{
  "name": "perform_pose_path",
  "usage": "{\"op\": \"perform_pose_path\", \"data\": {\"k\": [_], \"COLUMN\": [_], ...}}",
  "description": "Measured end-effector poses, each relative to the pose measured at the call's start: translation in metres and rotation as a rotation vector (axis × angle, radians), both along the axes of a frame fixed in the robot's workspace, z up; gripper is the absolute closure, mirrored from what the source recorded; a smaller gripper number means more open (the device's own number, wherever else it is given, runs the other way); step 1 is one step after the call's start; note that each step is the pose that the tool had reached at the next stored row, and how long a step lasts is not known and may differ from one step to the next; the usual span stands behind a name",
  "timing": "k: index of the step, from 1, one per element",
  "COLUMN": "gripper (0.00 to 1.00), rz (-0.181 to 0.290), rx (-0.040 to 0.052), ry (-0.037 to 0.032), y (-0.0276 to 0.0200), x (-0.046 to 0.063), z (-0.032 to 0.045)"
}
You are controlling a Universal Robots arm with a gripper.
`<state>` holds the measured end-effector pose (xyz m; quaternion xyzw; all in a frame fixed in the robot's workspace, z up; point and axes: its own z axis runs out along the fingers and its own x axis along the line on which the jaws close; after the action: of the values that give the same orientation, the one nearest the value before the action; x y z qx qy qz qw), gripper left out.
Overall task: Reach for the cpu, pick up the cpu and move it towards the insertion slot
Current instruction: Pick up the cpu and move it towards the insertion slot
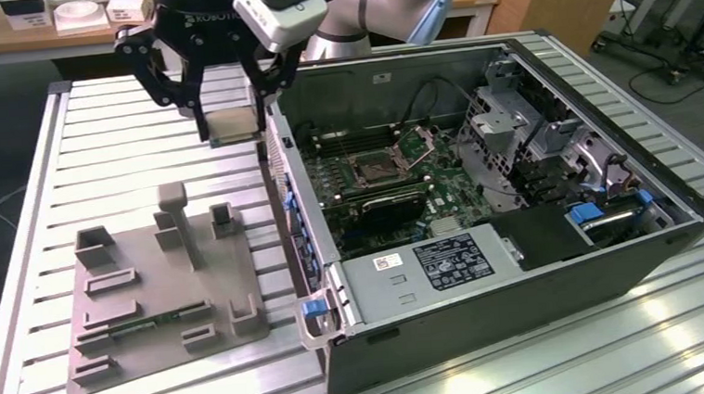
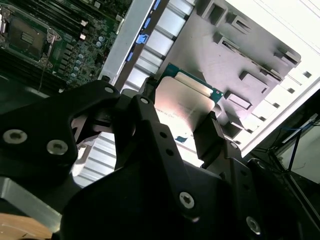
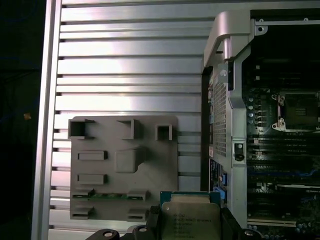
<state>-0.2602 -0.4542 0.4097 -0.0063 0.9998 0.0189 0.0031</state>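
Observation:
My gripper (image 1: 232, 122) is shut on the cpu (image 1: 233, 124), a thin square chip with a silvery top and green edge. It hangs in the air above the slatted table, just outside the open computer case's wall on the exterior view's left. Both wrist views show the cpu (image 2: 182, 100) (image 3: 190, 220) clamped between the black fingers (image 2: 212, 137). The insertion slot (image 1: 375, 167) is a square metal-framed socket with a dark centre on the motherboard inside the case. It lies off to the side of the chip in both wrist views (image 2: 27, 35) (image 3: 297, 110).
A grey plastic tray (image 1: 161, 294) with raised blocks and recesses lies on the slatted table (image 1: 114, 158), with a green circuit strip (image 1: 150, 323) in it. The case wall (image 1: 287, 183) stands between chip and motherboard. A wooden desk (image 1: 18, 34) is behind.

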Motion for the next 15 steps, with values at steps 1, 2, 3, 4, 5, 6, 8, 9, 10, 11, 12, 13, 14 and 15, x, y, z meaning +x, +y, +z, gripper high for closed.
{"op": "perform_pose_path", "data": {"k": [1,2,3,4,5,6,8,9,10,11,12,13,14,15], "gripper": [0.45,0.45,0.45,0.45,0.45,0.45,0.45,0.45,0.45,0.45,0.45,0.45,0.45,0.45], "rz": [0.0,0.0,0.0,0.0,0.0,0.0,0.0,0.0,0.0,0.0,0.0,0.0,0.0,0.0], "rx": [0.0001,0.0001,0.0001,0.0001,0.0001,0.0001,0.0001,0.0001,0.0001,0.0001,0.0001,0.0002,0.0002,0.0001], "ry": [0.0,-0.0001,-0.0001,0.0,0.0,0.0,-0.0001,-0.0001,0.0,0.0,0.0,-0.0001,-0.0001,0.0], "y": [0.0,0.0,0.0,0.0,0.0,0.0,0.0,0.0,0.0,0.0,0.0,0.0,0.0,0.0], "x": [0.001,0.002,0.003,0.003,0.004,0.005,0.007,0.007,0.008,0.009,0.01,0.011,0.012,0.012], "z": [0.0,0.0,-0.0001,0.0,0.0,0.0,0.0,0.0,0.0,0.0,0.0,0.0,-0.0001,0.0]}}
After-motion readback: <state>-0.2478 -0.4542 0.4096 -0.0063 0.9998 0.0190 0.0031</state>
